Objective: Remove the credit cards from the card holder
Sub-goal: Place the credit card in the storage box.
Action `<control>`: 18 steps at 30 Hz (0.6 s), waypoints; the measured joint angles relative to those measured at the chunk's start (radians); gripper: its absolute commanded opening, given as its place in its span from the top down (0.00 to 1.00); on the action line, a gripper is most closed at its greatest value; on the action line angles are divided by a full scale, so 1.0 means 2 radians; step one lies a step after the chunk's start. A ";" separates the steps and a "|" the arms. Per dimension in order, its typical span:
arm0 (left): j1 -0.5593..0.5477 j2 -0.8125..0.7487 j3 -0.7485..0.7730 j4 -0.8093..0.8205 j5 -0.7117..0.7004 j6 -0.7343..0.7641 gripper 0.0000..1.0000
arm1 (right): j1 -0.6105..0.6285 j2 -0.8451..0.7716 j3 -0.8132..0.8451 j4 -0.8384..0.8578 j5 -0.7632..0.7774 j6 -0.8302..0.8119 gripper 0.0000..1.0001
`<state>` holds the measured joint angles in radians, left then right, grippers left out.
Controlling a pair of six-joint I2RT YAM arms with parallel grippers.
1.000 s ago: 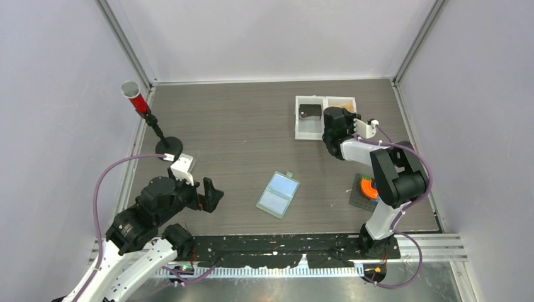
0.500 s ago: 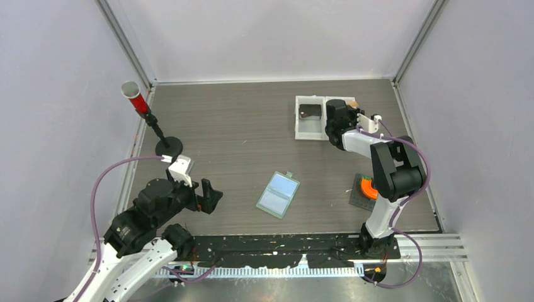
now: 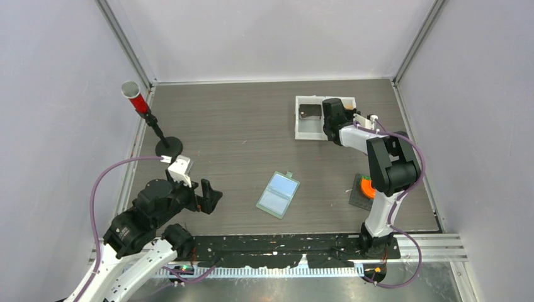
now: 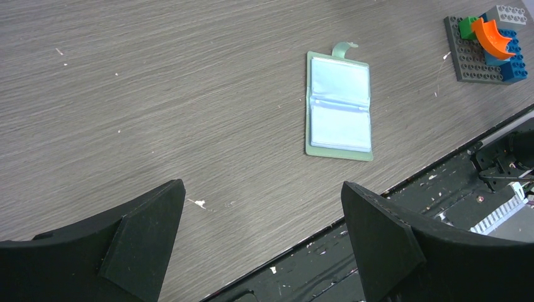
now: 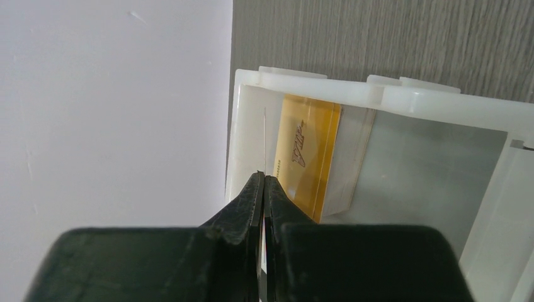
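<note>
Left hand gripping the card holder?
No, the left hand is open and empty; the card holder lies unfolded well ahead of it.

- No word, number or brand can be read in any of the views.
- The flat orange-tan plastic card [image 5: 308,157] lies in the white plastic tray [image 5: 441,104], just right of the tips of the right claw [image 5: 263,179]. It bears a small dark slanted mark, like a signature or a script logo, but its letters cannot be made out.
- A faint row of tiny characters runs along that card's edge nearest the claw. It is too small to read.
- The thin pale card [image 5: 264,135] pinched in the same claw shows edge-on only, so neither face can be seen.
- The sage-green bifold card holder [image 4: 339,106] lies open ahead of the left claw [image 4: 261,185], a little to its right. Its pale blue-grey pockets look plain.
</note>
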<state>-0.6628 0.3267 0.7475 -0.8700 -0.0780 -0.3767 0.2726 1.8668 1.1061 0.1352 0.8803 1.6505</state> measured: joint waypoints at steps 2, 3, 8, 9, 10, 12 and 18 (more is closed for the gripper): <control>0.000 0.000 0.000 0.000 0.000 0.000 0.01 | -0.001 0.006 0.005 -0.004 -0.005 0.004 0.95; 0.000 0.000 0.000 0.000 0.000 0.000 0.01 | -0.001 0.010 0.008 -0.007 -0.008 0.007 0.95; 0.000 -0.005 0.000 -0.001 0.000 0.000 0.01 | -0.003 0.026 0.020 -0.018 -0.016 0.018 0.91; 0.000 -0.006 0.000 -0.001 0.000 0.000 0.01 | -0.004 0.031 0.022 -0.019 -0.019 0.020 0.90; 0.000 -0.008 0.000 -0.002 0.000 0.000 0.01 | -0.005 0.035 0.023 -0.019 -0.021 0.021 0.90; 0.000 -0.009 0.000 -0.002 0.000 0.000 0.01 | -0.007 0.039 0.024 -0.019 -0.025 0.022 0.89; 0.000 -0.008 0.000 -0.002 -0.002 0.000 0.01 | -0.015 0.041 0.030 -0.017 -0.036 0.012 0.83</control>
<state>-0.6628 0.3107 0.7475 -0.8734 -0.0826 -0.3771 0.2432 1.9495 1.1664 0.1009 0.8078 1.6741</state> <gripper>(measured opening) 0.993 0.121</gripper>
